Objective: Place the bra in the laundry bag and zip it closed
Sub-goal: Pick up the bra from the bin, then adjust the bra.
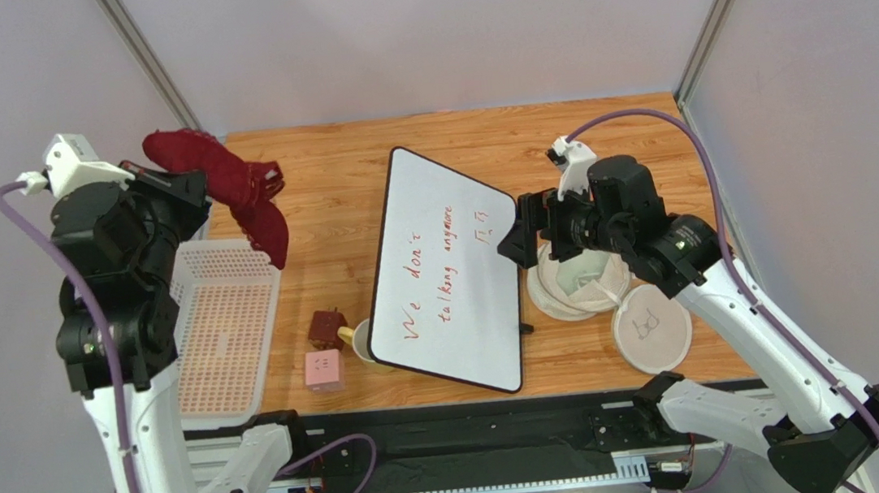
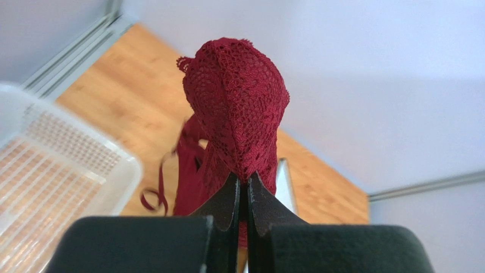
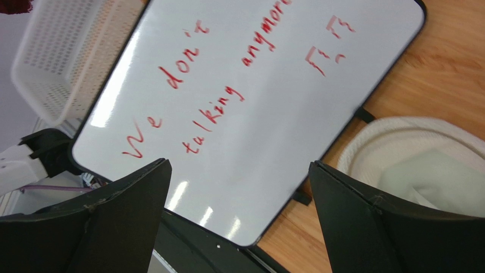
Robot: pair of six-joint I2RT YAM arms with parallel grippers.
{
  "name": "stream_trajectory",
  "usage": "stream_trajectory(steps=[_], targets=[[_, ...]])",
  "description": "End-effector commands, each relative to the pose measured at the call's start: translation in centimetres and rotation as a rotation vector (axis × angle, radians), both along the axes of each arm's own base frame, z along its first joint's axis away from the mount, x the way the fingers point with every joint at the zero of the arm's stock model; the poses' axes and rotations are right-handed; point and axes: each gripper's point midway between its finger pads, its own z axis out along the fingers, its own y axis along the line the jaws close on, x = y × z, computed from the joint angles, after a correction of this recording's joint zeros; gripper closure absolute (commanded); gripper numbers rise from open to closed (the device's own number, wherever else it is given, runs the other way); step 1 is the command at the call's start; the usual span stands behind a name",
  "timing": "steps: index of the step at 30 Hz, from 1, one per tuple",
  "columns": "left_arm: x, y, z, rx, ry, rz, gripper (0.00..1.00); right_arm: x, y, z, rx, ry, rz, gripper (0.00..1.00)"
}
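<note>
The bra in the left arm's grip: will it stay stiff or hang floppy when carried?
Probably floppy: the bra hangs limp from the shut left end effector, a strap dangling. Likely light, since a narrow pinch on lace holds it. The strap might snag.

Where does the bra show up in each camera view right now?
Top external: the bra is at upper left, held up beyond the basket's far end.
Left wrist: the bra fills the centre, pinched in the shut left gripper.
Right wrist: only a dark red sliver at the top-left corner, probably the bra.
Shared landmark: the white perforated basket, visible in all three views.
</note>
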Motion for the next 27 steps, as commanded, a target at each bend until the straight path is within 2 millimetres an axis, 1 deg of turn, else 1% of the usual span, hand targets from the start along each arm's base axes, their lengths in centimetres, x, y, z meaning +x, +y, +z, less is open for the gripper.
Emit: stream_trajectory(steps=[1,2,3,4,5,6,7,8,9,10,11,12,13,14,16,17,18,19,20,21,22,23,24,25,26,27], targets=[[-2.2,-3.0,5.5,-0.049,-0.118,-0.111,0.99,0.0,5.9,8.4,0.270,-0.428,0.279,0.01],[-1.9,-3.5,5.9,-0.060,-0.118,-0.139,0.98,-0.9,6.9,9.4,0.299,-0.490,0.319,0.01],[-2.4,-5.3,7.2,-0.075,-0.145,-0.227,0.98,-0.8,7.8,11.3,0.344,-0.583,0.333,0.01],[-2.1,-5.9,7.4,-0.097,-0.139,-0.253,0.98,-0.6,8.7,12.0,0.355,-0.618,0.344,0.01],[-2.3,-6.5,7.9,-0.106,-0.147,-0.282,0.98,-1.6,10.2,12.9,0.383,-0.638,0.392,0.01],[-2.5,-7.3,8.2,-0.123,-0.153,-0.328,0.98,-2.1,11.2,15.7,0.435,-0.709,0.418,0.01],[-2.8,-8.0,8.5,-0.145,-0.164,-0.361,0.97,-3.3,13.7,15.3,0.437,-0.709,0.496,0.01],[-2.6,-8.6,8.3,-0.154,-0.168,-0.397,0.97,-3.8,14.9,15.6,0.436,-0.717,0.531,0.01],[-3.4,-9.7,9.5,-0.159,-0.220,-0.468,0.97,-4.5,15.8,17.8,0.461,-0.750,0.560,0.01],[-3.9,-10.3,9.7,-0.195,-0.235,-0.495,0.96,-5.4,18.0,17.0,0.458,-0.716,0.619,0.01],[-3.7,-10.8,9.2,-0.214,-0.233,-0.523,0.96,-5.8,18.7,17.3,0.458,-0.706,0.645,0.01],[-4.7,-11.6,10.4,-0.221,-0.285,-0.583,0.95,-6.4,19.4,17.2,0.451,-0.688,0.675,0.01],[-5.1,-12.0,10.5,-0.256,-0.280,-0.602,0.94,-7.5,20.3,17.9,0.464,-0.700,0.726,0.01],[-5.4,-12.4,10.7,-0.268,-0.291,-0.628,0.94,-7.8,20.6,18.0,0.469,-0.696,0.746,0.01],[-6.7,-13.6,11.2,-0.296,-0.301,-0.710,0.93,-8.2,20.8,18.4,0.484,-0.703,0.770,0.01],[-7.1,-14.0,11.3,-0.326,-0.298,-0.735,0.93,-8.1,20.8,18.5,0.477,-0.713,0.768,0.01],[-7.8,-14.3,11.4,-0.336,-0.297,-0.764,0.93,-8.0,20.7,19.0,0.479,-0.729,0.763,0.01],[-8.2,-14.5,11.4,-0.347,-0.296,-0.774,0.93,-8.0,20.6,19.2,0.482,-0.737,0.763,0.01],[-8.1,-14.6,11.1,-0.378,-0.285,-0.775,0.93,-8.2,20.6,19.7,0.502,-0.745,0.764,0.03],[-8.9,-14.7,11.3,-0.387,-0.297,-0.789,0.93,-8.4,20.7,20.2,0.524,-0.761,0.771,0.05],[-9.0,-14.9,11.3,-0.403,-0.300,-0.802,0.92,-9.0,20.7,20.5,0.547,-0.765,0.797,0.07],[-8.8,-15.1,11.0,-0.418,-0.300,-0.816,0.92,-9.3,20.9,20.9,0.577,-0.786,0.804,0.13],[-9.1,-15.6,10.9,-0.449,-0.285,-0.849,0.92,-9.6,21.0,21.3,0.601,-0.786,0.811,0.16],[-9.1,-15.8,10.8,-0.462,-0.277,-0.864,0.92,-9.8,21.2,21.3,0.615,-0.789,0.822,0.18],[-8.9,-16.0,10.4,-0.475,-0.266,-0.875,0.92,-9.9,21.3,21.8,0.633,-0.810,0.823,0.20],[-9.0,-16.2,10.4,-0.500,-0.257,-0.897,0.92,-9.7,21.7,21.6,0.631,-0.813,0.827,0.21]])
